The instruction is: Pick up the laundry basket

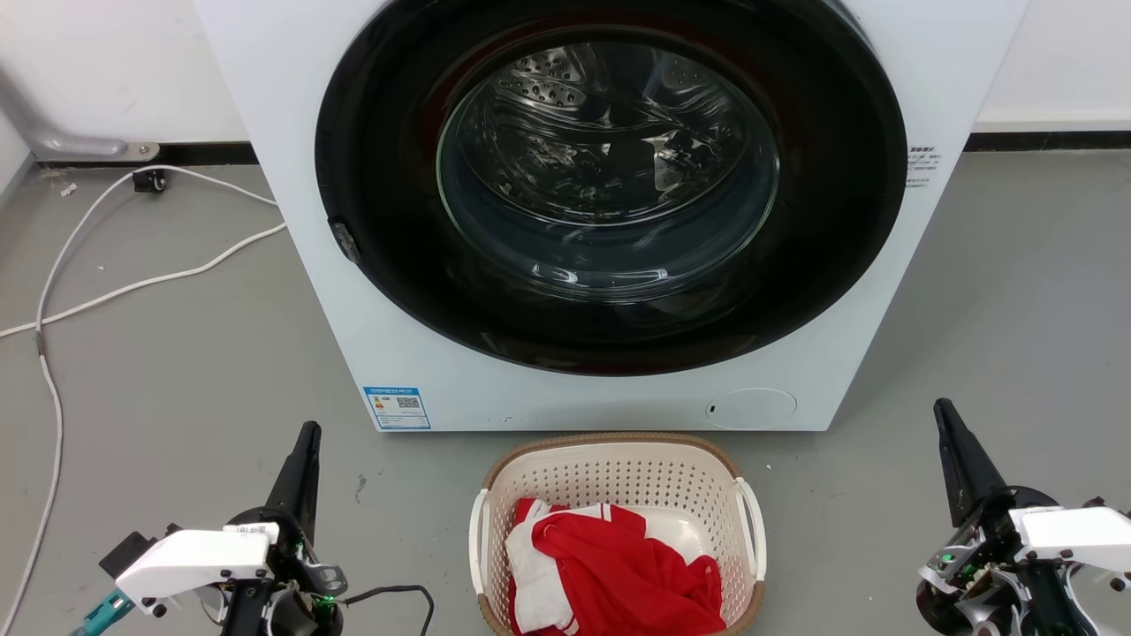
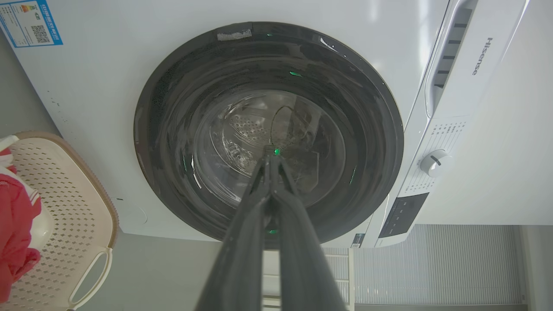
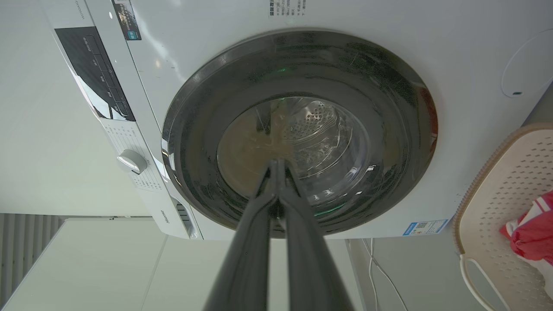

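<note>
Only readable text: the Hisense brand mark (image 2: 476,56) on the drawer front of the washing machine (image 2: 108,65), up and right of the left fingers (image 2: 242,242). The blue label (image 2: 30,21) with a QR code, far upper left of those fingers, has print too small to read. Same for the small sticker (image 3: 287,4) above the right fingers (image 3: 248,246).

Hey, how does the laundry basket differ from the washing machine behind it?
The washing machine is far larger than the laundry basket in front of it. The machine is smooth white with a black-ringed round door that looks shut; the basket is cream, perforated, brown-rimmed and open-topped. The basket holds red and white clothes; what the machine holds I cannot tell. Both are pale and stand on the grey floor.
</note>
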`<state>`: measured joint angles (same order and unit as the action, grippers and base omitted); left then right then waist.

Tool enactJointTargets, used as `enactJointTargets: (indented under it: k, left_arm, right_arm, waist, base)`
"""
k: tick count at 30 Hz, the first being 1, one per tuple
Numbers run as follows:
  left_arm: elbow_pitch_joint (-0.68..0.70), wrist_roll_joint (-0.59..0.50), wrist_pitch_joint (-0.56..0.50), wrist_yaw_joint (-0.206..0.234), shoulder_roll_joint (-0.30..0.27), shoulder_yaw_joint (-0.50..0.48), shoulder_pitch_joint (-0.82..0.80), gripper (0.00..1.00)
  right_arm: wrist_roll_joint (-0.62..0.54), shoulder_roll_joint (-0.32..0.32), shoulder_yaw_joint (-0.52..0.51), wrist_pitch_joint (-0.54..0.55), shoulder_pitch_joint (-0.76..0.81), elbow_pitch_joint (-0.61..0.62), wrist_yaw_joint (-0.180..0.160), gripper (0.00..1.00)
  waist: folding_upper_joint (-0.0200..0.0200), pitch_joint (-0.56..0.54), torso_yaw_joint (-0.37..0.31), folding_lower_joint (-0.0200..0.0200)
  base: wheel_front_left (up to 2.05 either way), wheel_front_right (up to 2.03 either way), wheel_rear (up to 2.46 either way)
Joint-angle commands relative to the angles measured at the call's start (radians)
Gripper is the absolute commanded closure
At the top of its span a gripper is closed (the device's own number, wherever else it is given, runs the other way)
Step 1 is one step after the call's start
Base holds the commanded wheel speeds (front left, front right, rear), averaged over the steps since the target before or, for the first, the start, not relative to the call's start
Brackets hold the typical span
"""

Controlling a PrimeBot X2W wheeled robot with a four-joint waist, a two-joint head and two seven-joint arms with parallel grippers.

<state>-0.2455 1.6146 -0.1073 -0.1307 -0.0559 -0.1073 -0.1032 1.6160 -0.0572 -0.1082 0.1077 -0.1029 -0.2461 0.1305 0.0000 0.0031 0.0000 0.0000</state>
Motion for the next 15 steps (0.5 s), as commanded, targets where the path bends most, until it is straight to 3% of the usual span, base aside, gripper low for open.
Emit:
enactJointTargets:
  k: [1, 15]
  left_arm:
    - [-0.001, -0.003, -0.005, 0.000, 0.002, -0.003, -0.010, 1.00]
    - [-0.001, -0.004, -0.004, 0.000, 0.002, -0.004, -0.010, 1.00]
  right_arm:
    - [-0.006, 0.004, -0.002, 0.004, -0.011, -0.001, 0.000, 1.00]
    - [-0.007, 0.005, -0.003, 0.004, -0.011, -0.002, 0.000, 1.00]
  waist:
    - [0.0000, 0.000, 0.000, 0.0000]
    - [0.0000, 0.000, 0.000, 0.0000]
  base:
    - [0.00, 0.00, 0.00]
    - [0.00, 0.00, 0.00]
